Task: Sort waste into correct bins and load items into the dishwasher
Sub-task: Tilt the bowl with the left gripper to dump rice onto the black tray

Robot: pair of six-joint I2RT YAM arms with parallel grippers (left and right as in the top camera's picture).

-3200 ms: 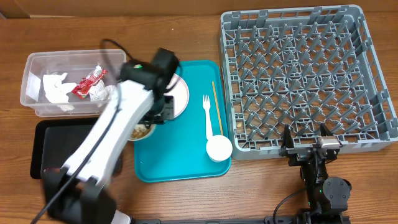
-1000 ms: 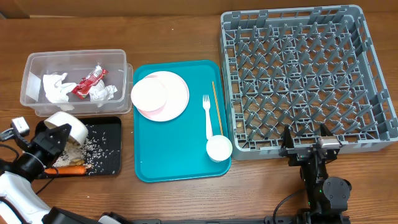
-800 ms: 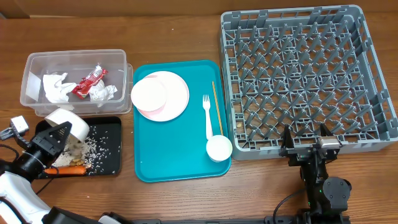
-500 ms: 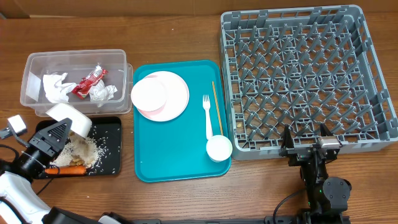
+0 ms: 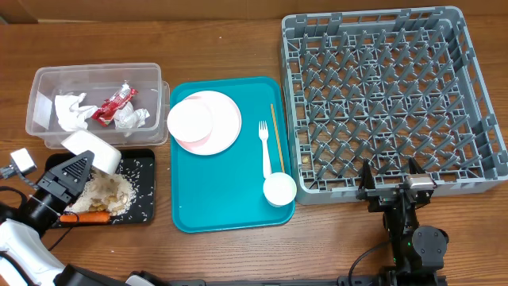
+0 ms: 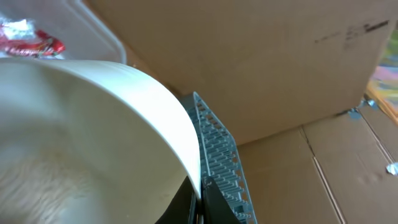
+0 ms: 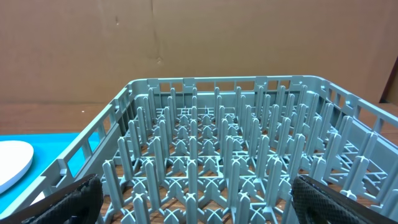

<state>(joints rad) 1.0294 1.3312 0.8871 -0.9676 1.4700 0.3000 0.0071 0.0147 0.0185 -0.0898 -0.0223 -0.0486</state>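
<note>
My left gripper (image 5: 74,169) is shut on the rim of a white bowl (image 5: 93,150), held tipped mouth-down over the black tray (image 5: 143,208); the bowl fills the lower left of the left wrist view (image 6: 87,124). Rice and beige food bits (image 5: 107,189) and an orange carrot (image 5: 94,216) lie in that tray. The clear tub (image 5: 41,103) holds white napkins (image 5: 73,111) and the red wrapper (image 5: 113,103). On the teal tray (image 5: 230,202) are a pink plate (image 5: 226,119) carrying a white bowl (image 5: 191,120), a fork (image 5: 264,147), a chopstick (image 5: 275,135) and a white cup (image 5: 279,189). My right gripper (image 5: 394,191) is open and empty at the grey rack's (image 5: 476,103) front edge.
The rack's pegs fill the right wrist view (image 7: 217,155). Brown cardboard stands behind the table. Bare wood lies along the front edge between the arms.
My left arm carried the bowl from the teal tray to the black tray and tipped it further over. Rice and food bits spilled into a growing pile. The right arm has not moved.
</note>
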